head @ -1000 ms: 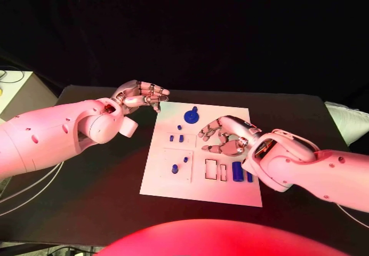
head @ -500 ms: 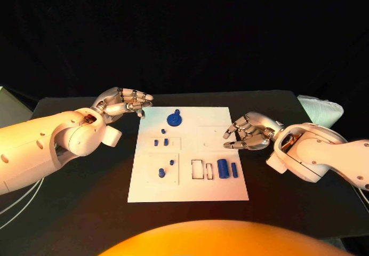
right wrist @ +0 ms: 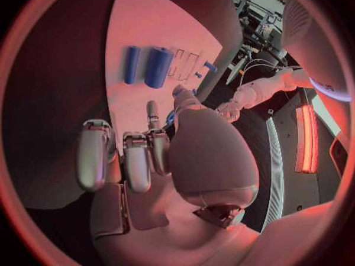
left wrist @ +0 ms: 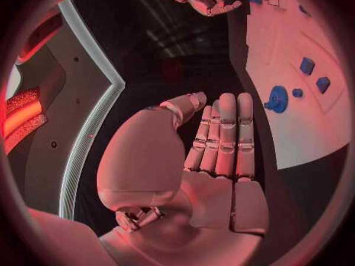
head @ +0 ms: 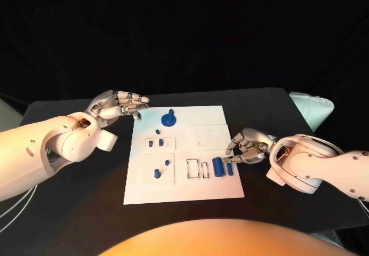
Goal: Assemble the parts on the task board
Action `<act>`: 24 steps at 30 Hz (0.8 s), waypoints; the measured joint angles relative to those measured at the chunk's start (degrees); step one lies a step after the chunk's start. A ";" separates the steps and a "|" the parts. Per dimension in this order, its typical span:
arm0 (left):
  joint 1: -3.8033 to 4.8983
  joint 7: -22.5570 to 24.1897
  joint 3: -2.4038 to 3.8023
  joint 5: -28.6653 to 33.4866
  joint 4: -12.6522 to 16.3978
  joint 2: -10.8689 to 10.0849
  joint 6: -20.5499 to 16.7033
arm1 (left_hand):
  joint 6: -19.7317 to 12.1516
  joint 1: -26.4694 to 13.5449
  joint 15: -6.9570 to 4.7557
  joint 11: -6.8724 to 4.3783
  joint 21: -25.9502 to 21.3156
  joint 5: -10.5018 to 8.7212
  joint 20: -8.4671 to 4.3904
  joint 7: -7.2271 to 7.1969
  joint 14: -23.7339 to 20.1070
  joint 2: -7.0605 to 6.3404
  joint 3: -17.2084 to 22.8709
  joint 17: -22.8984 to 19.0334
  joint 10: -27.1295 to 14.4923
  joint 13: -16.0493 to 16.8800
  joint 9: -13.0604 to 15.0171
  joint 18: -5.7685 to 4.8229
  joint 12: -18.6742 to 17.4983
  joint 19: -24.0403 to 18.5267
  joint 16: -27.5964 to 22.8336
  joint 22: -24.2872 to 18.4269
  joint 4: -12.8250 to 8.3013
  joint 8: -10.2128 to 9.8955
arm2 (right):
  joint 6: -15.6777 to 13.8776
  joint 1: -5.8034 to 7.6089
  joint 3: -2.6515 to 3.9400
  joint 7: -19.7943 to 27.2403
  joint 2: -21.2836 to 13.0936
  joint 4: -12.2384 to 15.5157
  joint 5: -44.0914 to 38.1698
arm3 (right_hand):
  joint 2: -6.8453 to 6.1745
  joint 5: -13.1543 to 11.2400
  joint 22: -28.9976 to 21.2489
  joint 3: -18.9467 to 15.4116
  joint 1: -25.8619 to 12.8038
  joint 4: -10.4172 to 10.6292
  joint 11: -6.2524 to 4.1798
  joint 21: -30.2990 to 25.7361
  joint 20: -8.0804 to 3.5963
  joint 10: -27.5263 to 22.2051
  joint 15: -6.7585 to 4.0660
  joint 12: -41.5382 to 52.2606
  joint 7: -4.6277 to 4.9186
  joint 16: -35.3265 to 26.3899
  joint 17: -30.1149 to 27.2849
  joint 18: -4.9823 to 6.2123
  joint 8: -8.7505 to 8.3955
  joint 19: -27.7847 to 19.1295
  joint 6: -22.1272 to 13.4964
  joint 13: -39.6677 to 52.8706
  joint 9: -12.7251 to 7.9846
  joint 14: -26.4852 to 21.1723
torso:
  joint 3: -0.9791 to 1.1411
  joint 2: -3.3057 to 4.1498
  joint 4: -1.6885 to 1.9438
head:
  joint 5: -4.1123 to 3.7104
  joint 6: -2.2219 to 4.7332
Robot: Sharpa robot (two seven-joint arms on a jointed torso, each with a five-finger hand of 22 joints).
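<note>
Carrying everything: black worktop point(head: 77, 197). Lying lengthwise at its middle, running from far edge toward near edge: white task board point(head: 188, 192).

Hovering off the board's far-left corner, toward the worktop's left edge: left hand point(head: 119, 104), fingers close together, slightly bent, holding nothing, touching no part. Hanging over the board's right edge: right hand point(head: 247, 147), fingers half-curled but apart, gripping nothing; fingertips reaching just beside the large cylinder, contact not being determinable.

Parts, by descending size:
- Resting toward the board's far end: round blue knob point(head: 170, 118), appearing seated.
- Lying on its side beside the right edge: large blue cylinder point(head: 218, 167), appearing loose.
- Lying right next to it: slim blue bar point(head: 229, 169), likewise loose.
- Sitting left of these, unfilled: two rectangular slots point(head: 198, 169).
- Standing in the left-hand panels: small blue pieces point(head: 155, 143), seating not being confirmable.

Judging progress: assembly only partly advanced. Appearing done: knob and possibly the small pieces. Remaining: placing the cylinder and bar, probably into the open slots. Judging current step: right hand preparing to grasp the cylinder.
</note>
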 measured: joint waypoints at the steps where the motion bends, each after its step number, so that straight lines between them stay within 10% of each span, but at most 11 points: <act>1: -0.01 0.00 0.00 0.01 0.00 -0.03 0.00 | 0.00 0.00 0.00 0.00 0.00 0.00 0.00 0.00 0.00 0.00 0.00 0.00 0.00 0.00 0.00 0.00 0.00 0.00 0.00 0.00 0.00 0.00 | -0.14 -0.16 0.00 -0.38 0.31 0.00 -0.47 | 0.23 0.00 0.00 -0.26 -0.22 -0.05 0.00 0.32 0.00 0.00 0.00 0.16 0.00 0.00 0.00 -0.17 0.00 0.00 0.00 0.00 0.00 0.00 | -0.01 0.01 0.00 | -0.01 -0.01; 24: -0.04 -0.05 -0.01 0.14 -0.01 -0.40 0.00 | 0.00 0.00 0.00 0.00 0.00 0.00 0.00 0.00 0.00 0.00 0.00 0.00 0.00 -0.07 -0.05 -0.01 0.26 0.00 0.00 -0.09 0.00 0.28 | 0.44 -2.71 -0.04 -7.04 4.19 -1.33 -8.21 | 2.17 1.03 -0.02 -5.73 -4.41 0.13 -0.21 3.82 0.01 0.20 0.01 1.11 -0.65 0.87 -0.02 -0.16 1.35 0.00 0.66 -0.02 0.32 0.00 | 0.02 0.09 0.03 | 0.57 -0.01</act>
